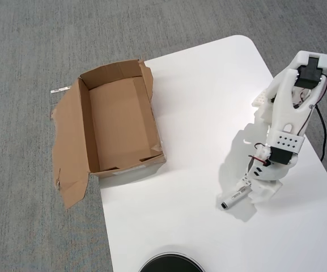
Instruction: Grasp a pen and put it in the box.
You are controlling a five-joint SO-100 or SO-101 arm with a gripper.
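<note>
From my remote station, I see a white table (208,102) with rounded corners standing on grey carpet (33,45). On it lie the pen (235,196), the brown box (120,122) overhanging its left edge, and a round black object (170,264) at the bottom edge.

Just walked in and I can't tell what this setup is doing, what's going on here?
A white robot arm stands on the white table, bent down over a pen near the table's right side in the overhead view. Its gripper sits right at the pen's upper end, but whether it has closed on it can't be made out. The cardboard box sits open and empty at the table's left edge, well away from the pen. A round black object peeks in at the bottom.
</note>
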